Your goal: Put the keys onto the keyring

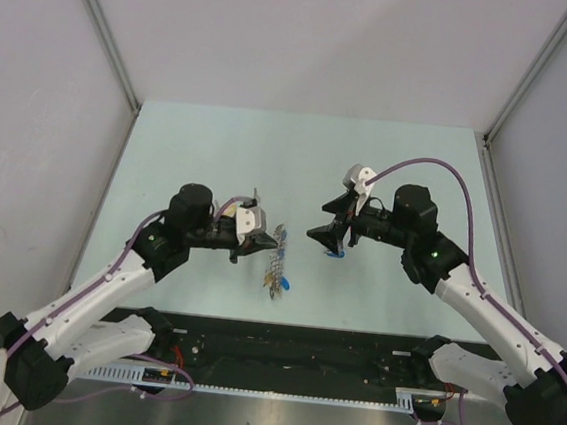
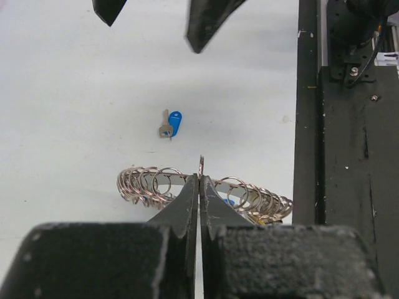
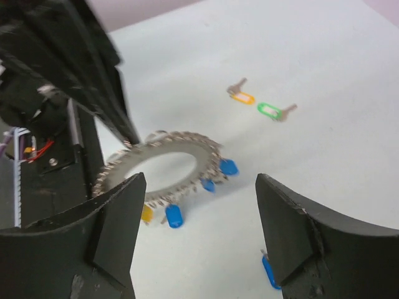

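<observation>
My left gripper (image 1: 259,238) is shut on the rim of the keyring (image 1: 277,262), a grey metal ring fringed with small split rings and blue and yellow tags, and holds it tilted on edge. In the left wrist view the shut tips (image 2: 201,182) pinch the keyring (image 2: 149,184). The blue-tagged key (image 2: 172,123) lies on the table beyond it, below my right gripper (image 1: 332,239). My right gripper (image 3: 199,218) is open and empty, facing the keyring (image 3: 206,149). The blue key (image 3: 269,271) lies by its right finger. The orange key (image 3: 240,96) and green key (image 3: 272,110) lie side by side farther off.
The pale table (image 1: 299,154) is walled by white panels left, right and behind. A black rail (image 1: 290,349) with the arm bases runs along the near edge and shows at the right of the left wrist view (image 2: 349,156).
</observation>
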